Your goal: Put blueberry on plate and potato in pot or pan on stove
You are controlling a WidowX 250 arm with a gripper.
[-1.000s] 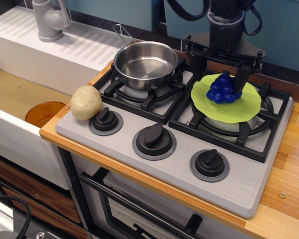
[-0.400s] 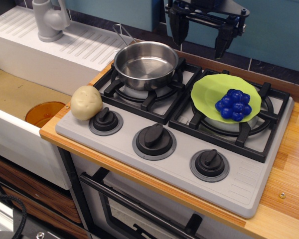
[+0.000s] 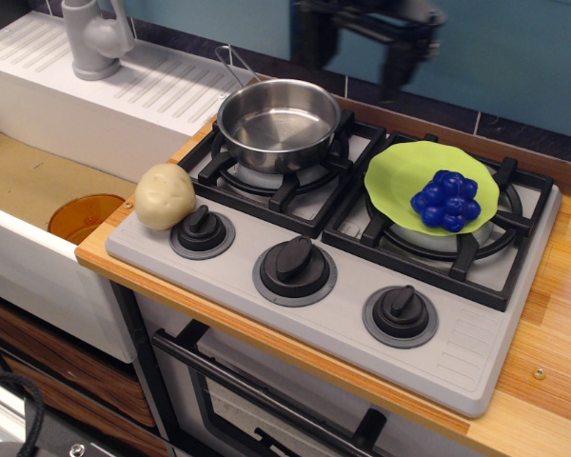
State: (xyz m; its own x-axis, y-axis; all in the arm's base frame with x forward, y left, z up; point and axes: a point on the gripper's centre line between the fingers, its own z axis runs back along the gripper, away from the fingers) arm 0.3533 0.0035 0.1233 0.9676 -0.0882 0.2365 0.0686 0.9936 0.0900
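The blueberry (image 3: pixel 445 201) lies on the right part of the lime-green plate (image 3: pixel 400 183), which rests on the right burner of the stove (image 3: pixel 343 305). The beige potato (image 3: pixel 164 196) sits at the stove's front left corner, beside the left knob. The steel pot (image 3: pixel 278 123) stands empty on the left burner. My gripper (image 3: pixel 357 52) is blurred, high at the top edge behind the pot and plate, with its two fingers spread apart and nothing between them.
A sink (image 3: pixel 38 181) lies to the left with an orange translucent disc (image 3: pixel 86 217) in it. A grey faucet (image 3: pixel 93 38) stands on the drainboard at the back left. Three black knobs run along the stove front. Wooden counter (image 3: pixel 552 333) extends right.
The gripper let go of the blueberry on the plate, rose, and has moved left along the top edge. The blueberry settled to the plate's right side.
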